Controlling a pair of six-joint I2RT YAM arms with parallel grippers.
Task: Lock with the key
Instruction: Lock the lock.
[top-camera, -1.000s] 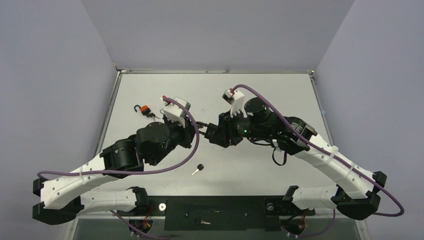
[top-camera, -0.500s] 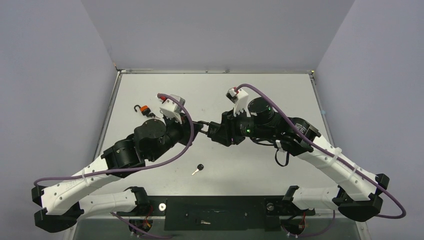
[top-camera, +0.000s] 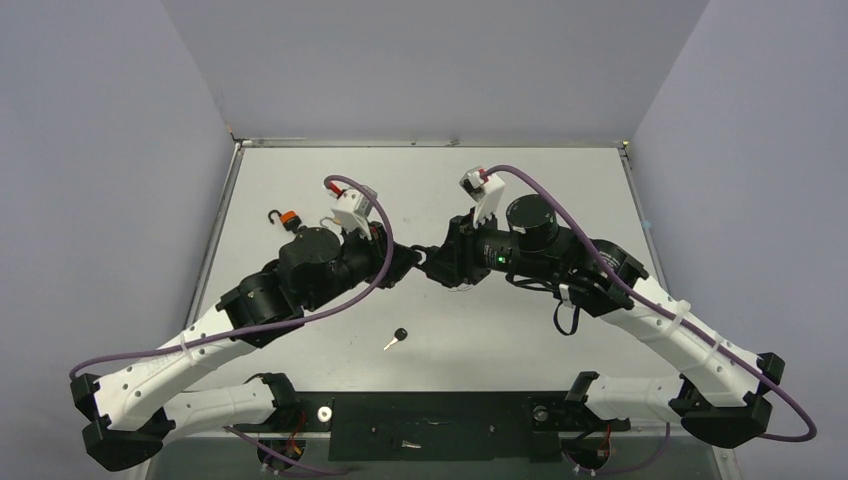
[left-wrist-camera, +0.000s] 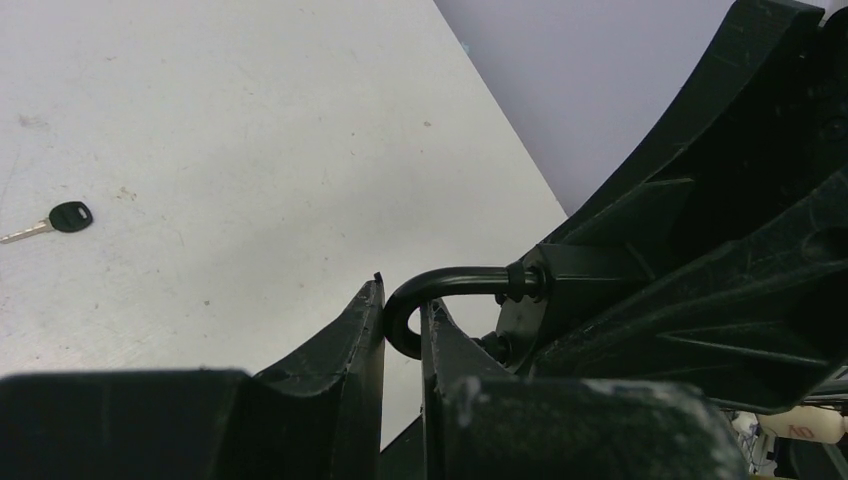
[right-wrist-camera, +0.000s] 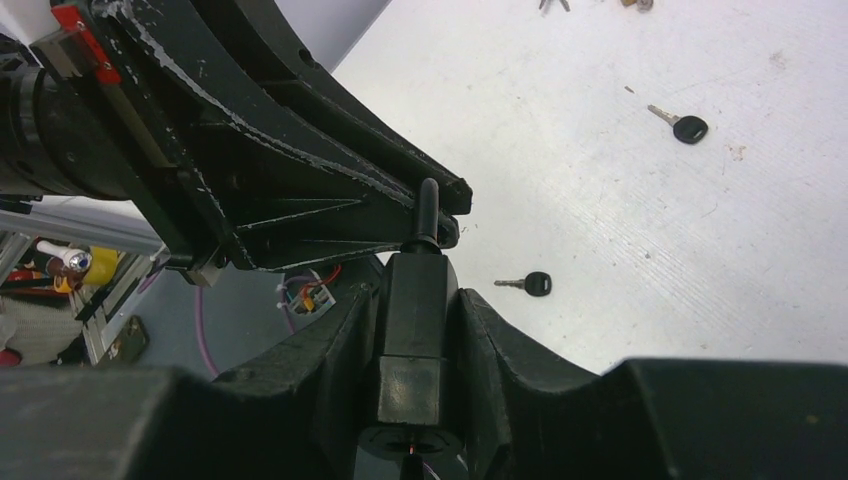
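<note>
A black padlock (top-camera: 421, 256) is held above the table between my two grippers. My right gripper (top-camera: 437, 263) is shut on its square body (right-wrist-camera: 412, 330), keyhole end towards the wrist camera. My left gripper (top-camera: 404, 256) is shut on the curved black shackle (left-wrist-camera: 440, 293), which sits between its fingertips in the left wrist view, where the gripper (left-wrist-camera: 402, 300) fills the bottom. A black-headed key (top-camera: 396, 339) lies on the table in front of the grippers. It also shows in the left wrist view (left-wrist-camera: 55, 219) and the right wrist view (right-wrist-camera: 530, 284).
An orange padlock with an open shackle (top-camera: 287, 217) lies at the back left of the table, beside my left arm. A second black-headed key (right-wrist-camera: 684, 127) lies further out in the right wrist view. The grey walls close in the table at the back and sides.
Both grippers have shifted slightly toward the back right with the padlock between them. My left wrist has rotated, and its camera mount has swung toward the back.
</note>
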